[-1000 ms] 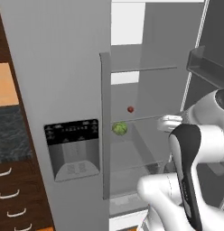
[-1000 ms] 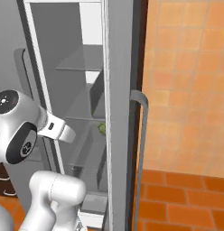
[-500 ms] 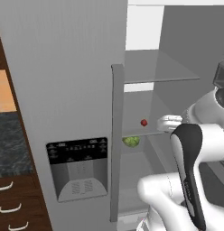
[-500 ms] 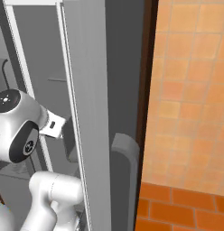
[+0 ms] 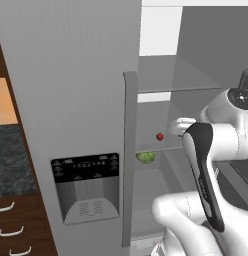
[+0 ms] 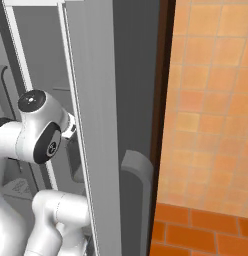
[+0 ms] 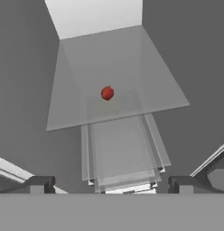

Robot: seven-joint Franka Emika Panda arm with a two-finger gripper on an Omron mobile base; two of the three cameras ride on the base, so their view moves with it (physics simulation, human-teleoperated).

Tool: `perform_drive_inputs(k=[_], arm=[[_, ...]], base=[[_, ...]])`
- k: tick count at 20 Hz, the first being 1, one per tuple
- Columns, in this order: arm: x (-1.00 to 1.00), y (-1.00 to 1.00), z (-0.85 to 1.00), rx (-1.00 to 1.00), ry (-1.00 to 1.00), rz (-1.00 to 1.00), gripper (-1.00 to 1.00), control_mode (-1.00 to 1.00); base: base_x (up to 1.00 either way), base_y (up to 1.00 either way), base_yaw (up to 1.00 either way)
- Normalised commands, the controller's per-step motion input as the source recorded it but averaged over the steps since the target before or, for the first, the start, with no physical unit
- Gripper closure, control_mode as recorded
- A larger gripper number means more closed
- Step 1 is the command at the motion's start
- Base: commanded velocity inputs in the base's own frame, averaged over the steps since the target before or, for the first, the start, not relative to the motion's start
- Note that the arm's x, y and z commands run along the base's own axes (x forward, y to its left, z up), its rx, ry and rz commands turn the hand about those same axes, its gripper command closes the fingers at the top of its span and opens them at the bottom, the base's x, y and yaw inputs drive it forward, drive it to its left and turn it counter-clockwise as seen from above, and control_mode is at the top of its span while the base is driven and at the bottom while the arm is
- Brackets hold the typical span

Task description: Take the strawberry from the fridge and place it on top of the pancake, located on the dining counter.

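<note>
Inside the open fridge (image 5: 71,90), on a clear glass shelf (image 7: 145,94) about midway up, sits the strawberry (image 7: 107,93), a tiny red fruit resting alone near the middle of the pane. From the left base view the strawberry (image 5: 159,136) shows just right of the long vertical handle (image 5: 129,155) of the closed left door, with a green leafy ball (image 5: 146,157) a little lower and to its left, on the level beneath. That closed door carries the black-panelled water dispenser (image 5: 86,187). Dark wood drawers (image 5: 11,227) with pale curved pulls stand to the left of the fridge, below a black speckled worktop (image 5: 11,160).

The end effector (image 7: 109,184) is released, its two dark fingertips (image 7: 39,184) spread wide at either side of the hand view, with nothing between them. It looks along the shelf at the strawberry and is well apart from it, not touching. Below the glass shelf, stacked clear drawer fronts (image 7: 123,158) are visible.

Seen from the right base view, the white arm (image 6: 38,135) reaches past the edge of the open right door (image 6: 96,125), whose handle (image 6: 138,175) curves outward, and an orange tiled wall (image 6: 211,115) lies beyond.
</note>
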Motion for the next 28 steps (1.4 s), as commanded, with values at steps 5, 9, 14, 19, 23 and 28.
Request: perform_drive_inputs(k=[5,9,14,19,23,28], arm=[[0.43,0.00,-0.52,-0.05,0.11,0.00,-1.00,-1.00],[0.15,0.00,-0.48,0.00,0.10,0.00,-1.00,-1.00],[0.43,0.00,-0.38,0.00,0.05,0.00,-1.00,-1.00],[0.27,0.00,-0.24,-0.03,0.06,0.00,-1.00,-1.00],[0.43,0.00,-0.10,0.00,0.05,0.00,-1.00,-1.00],[0.36,0.00,-0.11,0.00,0.00,0.00,-1.00,-1.00]], base=[[0.00,0.00,0.00],[0.00,0.00,0.00],[0.00,0.00,0.00],[0.00,0.00,0.00],[0.00,0.00,0.00],[0.00,0.00,0.00]])
